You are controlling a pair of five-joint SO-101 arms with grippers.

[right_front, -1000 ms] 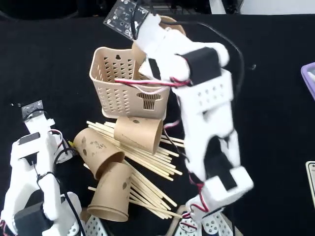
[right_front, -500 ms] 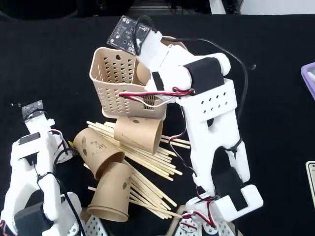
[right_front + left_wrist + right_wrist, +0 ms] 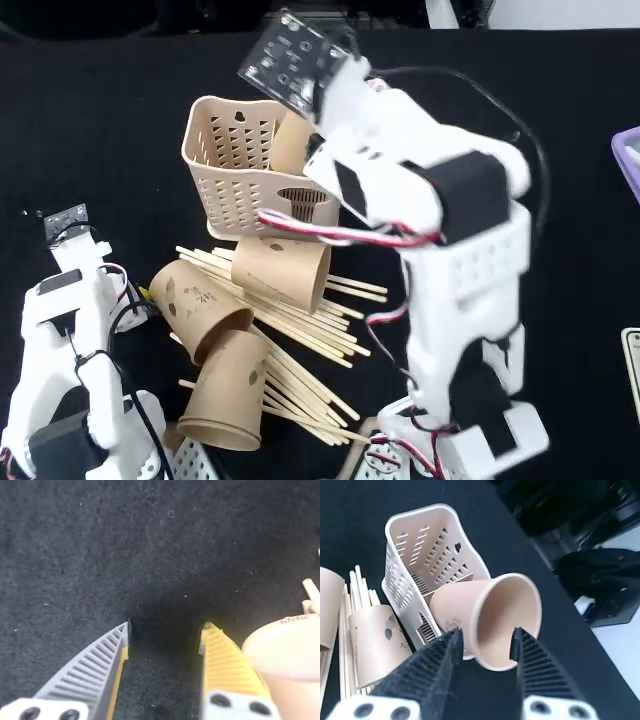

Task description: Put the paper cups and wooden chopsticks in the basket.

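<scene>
One paper cup (image 3: 470, 607) is in, or nearly so: it lies tilted, base down inside the beige slotted basket (image 3: 235, 175) and open mouth leaning out over the basket's right rim; I judge it lodged rather than properly seated. The right gripper (image 3: 485, 639) hangs just above that cup at the far side of the black table (image 3: 100, 100), its dark jaws apart and clamped on nothing; whether a jaw tip touches the cup's wall I cannot tell.

Everything else is left to do. A second cup (image 3: 285, 272) lies on its side just near of the basket, touching or almost touching its near wall; a third cup (image 3: 200, 300) lies to its left and a fourth cup (image 3: 232, 390) nearer again, mouth toward the near edge. All three rest on the wooden chopsticks (image 3: 312, 335), which fan out in a loose heap from beneath them toward the near right; none of the sticks is in the basket.

The left gripper (image 3: 165, 630) sits low at the near left over bare table, jaws apart and empty, with the third cup near it. By my reckoning roughly a quarter of the cups are dealt with and the chopsticks are untouched; the sticks, pinned under the cups, look easier to gather once the cups are lifted off.
</scene>
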